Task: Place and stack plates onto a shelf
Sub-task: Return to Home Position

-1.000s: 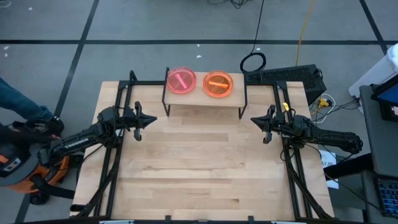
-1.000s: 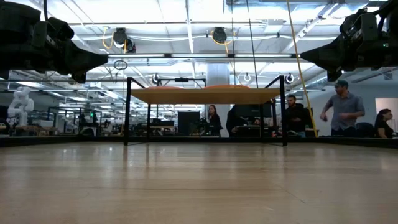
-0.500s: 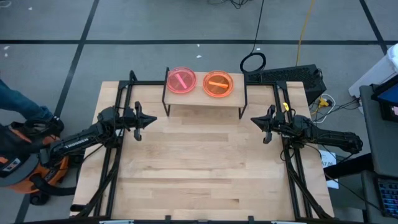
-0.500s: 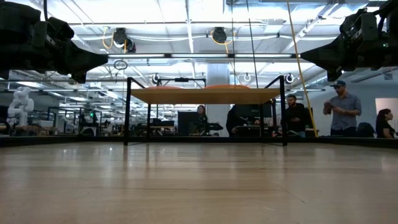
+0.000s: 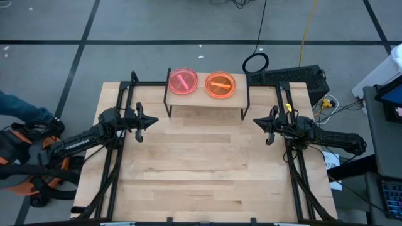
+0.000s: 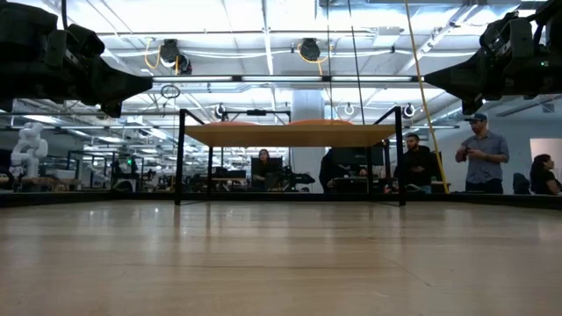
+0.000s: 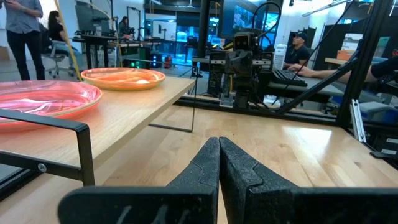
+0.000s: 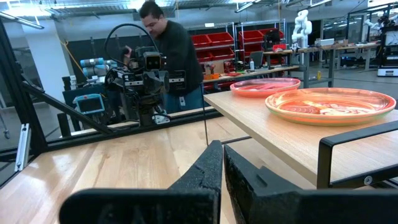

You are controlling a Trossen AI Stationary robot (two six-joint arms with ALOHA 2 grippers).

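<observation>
High: shelf (image 5: 207, 105) at the tabletop's (image 5: 201, 176) far edge, pink plate (image 5: 183, 81) at its left end, orange plate (image 5: 220, 85) at its right. Left gripper (image 5: 151, 120) by the left edge, right gripper (image 5: 259, 122) by the right.
Low: plates are thin slivers, so I can't tell what's under pink.
Left wrist: jaws pinched together, empty.
Right wrist: same.
Pink and orange plates aren't stacked.

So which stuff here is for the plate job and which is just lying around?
For the job:
pink plate and orange plate, side by side on the shelf
left arm and right arm, one at each side of the table, jaws shut

Just around:
black cable loop on the floor
yellow cable
people behind the table
</observation>
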